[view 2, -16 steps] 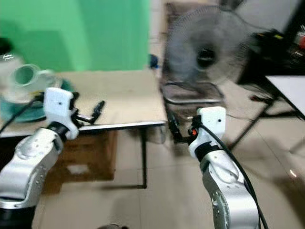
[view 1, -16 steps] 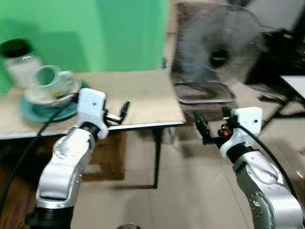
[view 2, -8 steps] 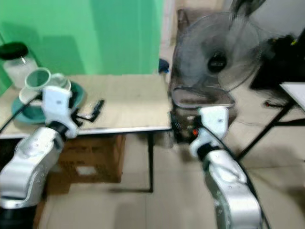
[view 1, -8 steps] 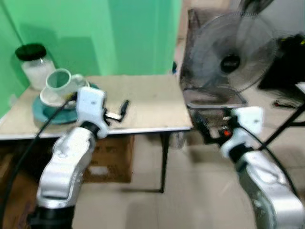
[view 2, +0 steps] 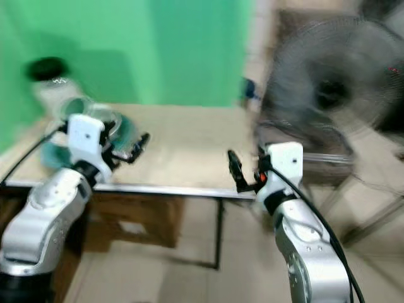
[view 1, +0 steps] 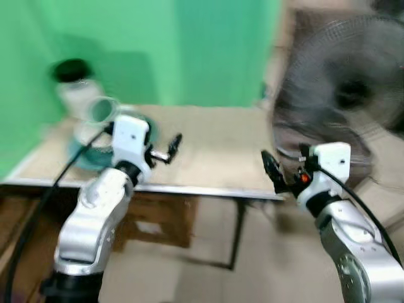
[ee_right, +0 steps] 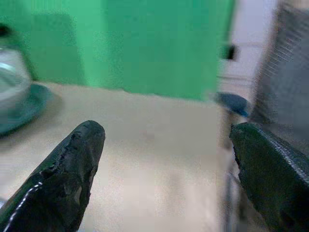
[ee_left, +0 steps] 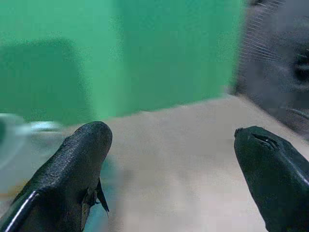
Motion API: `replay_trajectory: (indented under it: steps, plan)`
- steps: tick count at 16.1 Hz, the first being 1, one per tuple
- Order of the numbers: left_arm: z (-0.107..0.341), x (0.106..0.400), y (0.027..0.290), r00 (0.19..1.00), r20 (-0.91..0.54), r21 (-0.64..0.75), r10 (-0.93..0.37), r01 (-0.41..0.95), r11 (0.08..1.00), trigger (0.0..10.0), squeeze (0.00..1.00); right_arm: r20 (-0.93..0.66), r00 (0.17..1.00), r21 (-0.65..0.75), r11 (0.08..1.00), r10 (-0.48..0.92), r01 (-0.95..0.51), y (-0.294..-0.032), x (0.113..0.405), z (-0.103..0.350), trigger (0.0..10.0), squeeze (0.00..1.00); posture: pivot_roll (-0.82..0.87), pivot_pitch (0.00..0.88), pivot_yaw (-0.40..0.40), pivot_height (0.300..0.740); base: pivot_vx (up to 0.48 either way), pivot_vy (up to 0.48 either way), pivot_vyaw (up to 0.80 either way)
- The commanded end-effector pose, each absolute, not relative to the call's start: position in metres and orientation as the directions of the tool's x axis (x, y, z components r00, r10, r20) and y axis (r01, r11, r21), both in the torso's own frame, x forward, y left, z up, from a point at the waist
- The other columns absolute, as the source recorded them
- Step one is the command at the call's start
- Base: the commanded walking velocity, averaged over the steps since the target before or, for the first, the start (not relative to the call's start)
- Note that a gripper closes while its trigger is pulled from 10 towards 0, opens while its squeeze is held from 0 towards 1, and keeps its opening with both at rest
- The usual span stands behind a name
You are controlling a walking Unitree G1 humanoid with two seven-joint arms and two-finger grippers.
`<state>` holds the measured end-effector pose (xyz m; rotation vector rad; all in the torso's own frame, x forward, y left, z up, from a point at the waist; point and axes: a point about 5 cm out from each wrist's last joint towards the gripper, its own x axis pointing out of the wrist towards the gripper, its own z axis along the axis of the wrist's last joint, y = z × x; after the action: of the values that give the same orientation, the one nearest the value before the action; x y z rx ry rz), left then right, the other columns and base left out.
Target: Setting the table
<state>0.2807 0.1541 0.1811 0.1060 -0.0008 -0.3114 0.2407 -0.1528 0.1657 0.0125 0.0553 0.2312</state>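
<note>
- A green wall (view 1: pixel 158 50) fills the backdrop from 9 to 12 o'clock in the head views; all pictures are blurred.
- A tan table (view 1: pixel 214 145) with a pale front edge spans the middle of the head views, and a dark leg drops from it toward 6 o'clock.
- A large round fan (view 1: pixel 353 95) with a dark hub stands off the table's end at about 2 o'clock. The left wrist view shows its grey grille (ee_left: pixel 280 63) past one finger, while the right wrist view shows a grey mesh surface there.
- A brown cardboard box (view 1: pixel 158 218) sits under the table, seen in the head views.
- The left gripper (view 1: pixel 172 146) hovers over the table's near edge at about 10 o'clock, just beside the dishes. Its wrist view shows the two black fingers (ee_left: pixel 67 169) spread wide apart with bare tabletop between them, holding nothing.
- The right gripper (view 1: pixel 273 170) hangs at about 4 o'clock, just off the table's front corner. Its fingers (ee_right: pixel 63 179) are likewise parted and empty in the wrist view.
- A teal plate (view 2: pixel 123 129) lies at the table's far left, at about 10 o'clock; the right wrist view shows its rim (ee_right: pixel 29 108) across the tabletop.
- A jar with a black lid (view 1: pixel 74 85) stands behind the plate against the wall.
- A pale cup (view 1: pixel 101 112) rests tilted on the plate.
</note>
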Motion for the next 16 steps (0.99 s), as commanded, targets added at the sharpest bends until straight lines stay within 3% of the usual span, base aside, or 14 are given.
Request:
replay_trajectory:
  steps: [1,11,14,16]
  plan:
    - [0.1784,0.2813,0.1593,0.958,-0.031,0.103,-0.284,0.285,0.953,10.0,0.0,-0.043,0.969,0.032,0.97,0.242,-0.24,-0.1478,0.2401,0.167,10.0,1.0,0.05,0.0,-0.004,0.74,0.27,0.0,0.0]
    - [0.1785,0.2817,0.1594,0.957,-0.033,0.102,-0.288,0.29,0.952,10.0,0.0,-0.04,0.969,0.032,0.97,0.242,-0.241,-0.1478,0.2404,0.1674,10.0,1.0,0.05,0.0,-0.002,0.74,0.27,0.0,0.0]
    - [0.1783,0.2835,0.1657,0.95,-0.059,0.122,-0.306,0.311,0.943,10.0,0.0,-0.022,0.975,0.054,0.974,0.223,-0.221,-0.1431,0.2393,0.1662,10.0,1.0,0.05,0.0,0.072,0.74,0.273,0.0,0.0]
    - [0.179,0.2837,0.1661,0.944,-0.067,0.131,-0.322,0.328,0.936,10.0,0.0,-0.019,0.985,0.083,0.982,0.173,-0.171,-0.1475,0.2362,0.1622,10.0,1.0,0.07,0.0,0.08,0.74,0.27,0.0,0.0]
